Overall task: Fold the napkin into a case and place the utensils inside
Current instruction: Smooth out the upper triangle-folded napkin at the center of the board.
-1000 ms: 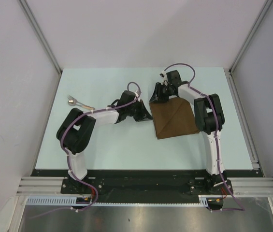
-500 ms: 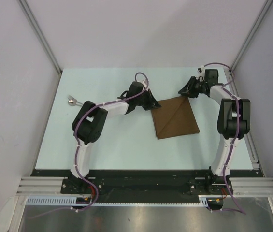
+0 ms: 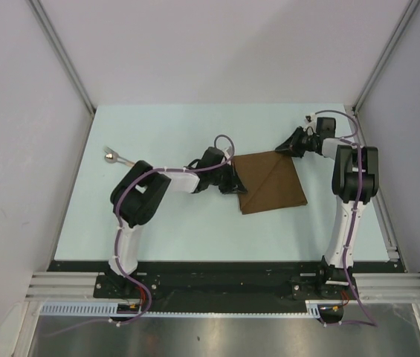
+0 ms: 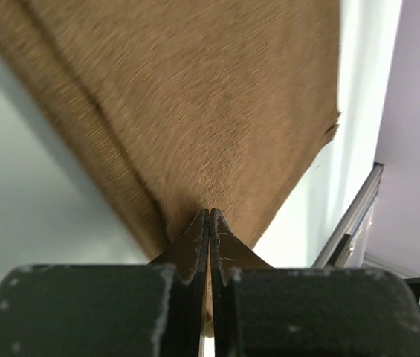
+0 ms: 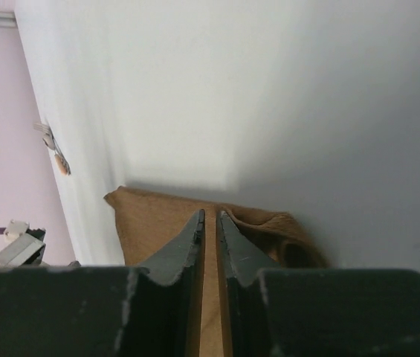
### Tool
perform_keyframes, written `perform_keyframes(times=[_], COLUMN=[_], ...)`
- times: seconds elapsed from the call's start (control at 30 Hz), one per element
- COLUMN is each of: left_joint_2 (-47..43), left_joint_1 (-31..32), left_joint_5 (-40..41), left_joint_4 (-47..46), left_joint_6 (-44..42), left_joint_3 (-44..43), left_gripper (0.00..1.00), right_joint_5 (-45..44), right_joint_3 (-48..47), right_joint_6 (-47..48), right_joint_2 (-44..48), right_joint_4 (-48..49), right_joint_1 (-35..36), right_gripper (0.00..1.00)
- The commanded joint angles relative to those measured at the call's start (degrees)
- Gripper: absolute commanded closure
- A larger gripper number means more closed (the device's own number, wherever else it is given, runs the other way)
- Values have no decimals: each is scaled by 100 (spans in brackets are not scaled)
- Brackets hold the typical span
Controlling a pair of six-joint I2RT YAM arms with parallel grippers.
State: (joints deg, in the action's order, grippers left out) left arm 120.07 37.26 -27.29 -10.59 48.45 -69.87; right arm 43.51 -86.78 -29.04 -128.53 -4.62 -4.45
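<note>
The napkin (image 3: 273,182) is pinched by the closed left tool (image 4: 209,214). Whether the right tool (image 5: 210,214) grips the napkin's far corner cannot be told; this should be confirmed before folding.

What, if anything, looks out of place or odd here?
Nothing spilled or damaged. The napkin lies skewed to the table edges, a crease across it; the utensils sit far left, apart.

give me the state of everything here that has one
napkin, mostly flat on the table, diagonal crease, not yet a case
utensils, lying loose at the table's far left, outside the napkin
left fingers, shut on the napkin's left edge
right fingers, at the napkin's far corner, thin slit between them, whether they grip it cannot be told
</note>
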Motion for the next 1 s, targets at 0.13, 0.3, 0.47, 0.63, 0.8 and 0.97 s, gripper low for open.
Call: perform_keyframes(times=[0.13,0.3,0.47,0.63,0.8,0.97], left_joint_2=[-564,-686,-915,-819,-740,-836], left_joint_1=[98,115,124,124,194,492], left_joint_5=[-84,-215,-330,-356,-523,-549], left_joint_4=[-101,-13,-13,-162,-698,-1050], left_joint_6=[-459,-485,-363,-257,68,252], left_joint_3=[183,219,219,429,1009,1352], left_gripper=[99,98,96,96,98,98], right_joint_5=[316,396,369,334,422,448], right_joint_3=[-628,-603,-445,-243,117,381], right_joint_6=[-313,-357,-243,-234,-357,-418], right_joint_2=[-567,-306,152,346,118,-163], right_joint_4=[401,401,147,251,629,980], right_joint_1=[-293,-294,-162,49,58,-56], right_gripper=[85,85,84,83,83,84])
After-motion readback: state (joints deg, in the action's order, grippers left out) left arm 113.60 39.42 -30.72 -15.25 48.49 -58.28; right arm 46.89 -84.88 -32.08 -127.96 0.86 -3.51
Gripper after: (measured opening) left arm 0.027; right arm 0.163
